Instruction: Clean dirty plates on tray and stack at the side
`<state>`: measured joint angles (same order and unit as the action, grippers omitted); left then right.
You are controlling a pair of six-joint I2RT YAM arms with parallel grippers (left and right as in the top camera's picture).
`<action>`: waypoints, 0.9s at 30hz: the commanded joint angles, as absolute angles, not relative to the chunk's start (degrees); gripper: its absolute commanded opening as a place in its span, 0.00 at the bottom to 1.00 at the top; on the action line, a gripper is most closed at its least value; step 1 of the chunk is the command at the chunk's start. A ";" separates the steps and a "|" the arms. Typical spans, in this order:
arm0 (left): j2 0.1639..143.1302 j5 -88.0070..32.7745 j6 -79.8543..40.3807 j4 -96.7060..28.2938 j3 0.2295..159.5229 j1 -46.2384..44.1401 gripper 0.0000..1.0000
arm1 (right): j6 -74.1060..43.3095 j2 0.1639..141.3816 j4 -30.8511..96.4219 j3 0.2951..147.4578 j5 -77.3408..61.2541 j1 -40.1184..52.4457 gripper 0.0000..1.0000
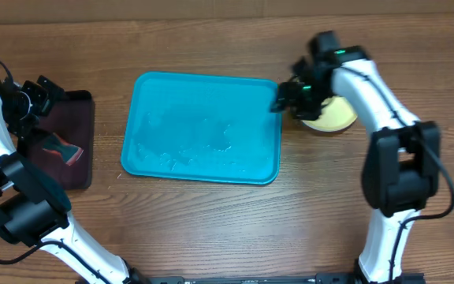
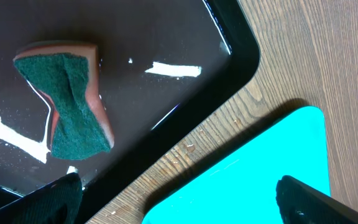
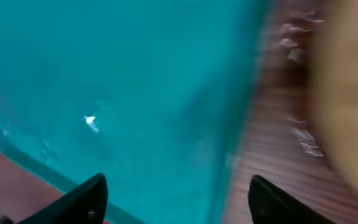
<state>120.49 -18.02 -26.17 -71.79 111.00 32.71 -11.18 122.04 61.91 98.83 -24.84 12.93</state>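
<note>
The turquoise tray (image 1: 203, 162) lies mid-table with nothing on it but wet streaks. Plates (image 1: 331, 118) sit on the wood just right of the tray. I see a pale top with a yellow-green rim, and my right arm partly hides them. I cannot tell how many are stacked. My right gripper (image 1: 287, 98) is open and empty over the tray's right edge. The blurred right wrist view shows its fingers (image 3: 179, 202) straddling the tray (image 3: 123, 93) and the wood, with the plate (image 3: 347, 81) at the right. My left gripper (image 1: 39, 93) (image 2: 179, 208) is open and empty.
A dark maroon tray (image 1: 81, 118) lies at the left and holds a green-and-pink sponge (image 1: 60, 148). The sponge (image 2: 70, 106) also shows in the left wrist view on that wet tray (image 2: 185, 37), beside a corner of the turquoise tray (image 2: 260, 174).
</note>
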 commanded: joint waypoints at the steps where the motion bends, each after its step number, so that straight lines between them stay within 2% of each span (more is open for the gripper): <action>1: 119.59 -17.39 -25.30 -71.72 111.85 32.56 1.00 | -14.17 119.68 59.86 98.72 -18.94 17.91 0.78; 6: 119.59 -17.39 -25.30 -71.66 111.85 32.56 1.00 | -23.22 119.68 60.29 98.65 -8.95 23.75 0.79; 15: 119.59 -17.41 -25.30 -71.55 111.85 32.60 1.00 | -24.32 119.68 59.46 98.70 -8.99 31.55 0.73; 16: 119.59 -17.41 -25.30 -71.55 111.85 32.60 1.00 | -24.32 119.68 59.33 98.78 -8.99 31.97 0.74; 19: 119.59 -17.41 -25.30 -71.55 111.85 32.60 1.00 | -24.32 119.48 59.42 99.79 -9.02 32.91 1.00; 27: 119.59 -17.41 -25.30 -71.09 111.85 32.56 1.00 | -25.30 111.87 63.16 101.73 -8.64 32.84 1.00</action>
<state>120.49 -17.80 -26.17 -71.13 111.00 32.71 -24.60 118.93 62.85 99.31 -9.54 33.21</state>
